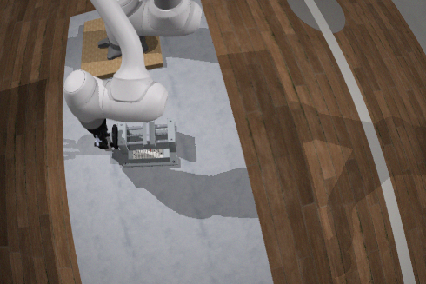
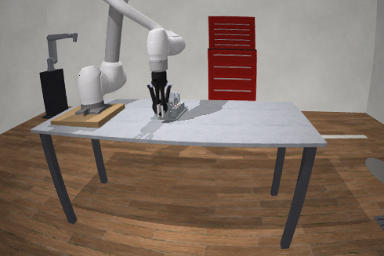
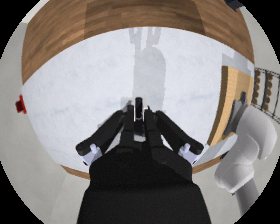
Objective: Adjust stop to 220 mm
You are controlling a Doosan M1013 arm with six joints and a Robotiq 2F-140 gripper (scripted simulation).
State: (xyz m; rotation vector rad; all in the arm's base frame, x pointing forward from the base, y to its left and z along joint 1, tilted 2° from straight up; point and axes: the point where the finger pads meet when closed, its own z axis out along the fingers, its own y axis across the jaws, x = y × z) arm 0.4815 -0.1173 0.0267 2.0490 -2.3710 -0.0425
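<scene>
A pale tabletop point(image 1: 174, 242) point(image 2: 243, 126) point(image 3: 191, 65) is spreading beneath me, standing on dark legs over a wooden floor. My gripper point(image 1: 103, 143) point(image 2: 160, 113) point(image 3: 138, 103) is pointing down, its fingers drawn close together and clamping a small dark handle point(image 3: 139, 106). The handwheel point(image 1: 115, 136) is standing upright just beside my fingertips, on the end of the stop fixture point(image 1: 123, 140) point(image 2: 178, 110). That fixture is sitting nearer the exterior view's front long edge than the opposite one, and nearer the short edge by my base than the far short edge. The stop block point(image 1: 149, 133) is resting on its rods between the end plates, and a scale point(image 1: 145, 154) with a small red mark is lying alongside (its numbers are too small for me to read, so I cannot tell the setting). Farther out, my base point(image 2: 91, 87) is standing on a wooden board point(image 1: 93, 29) point(image 2: 78, 120) point(image 3: 222, 100), close to the exterior view's front left corner. Beyond the back long edge, a red tool chest point(image 2: 232, 73) point(image 3: 20, 105) is standing against the wall.
</scene>
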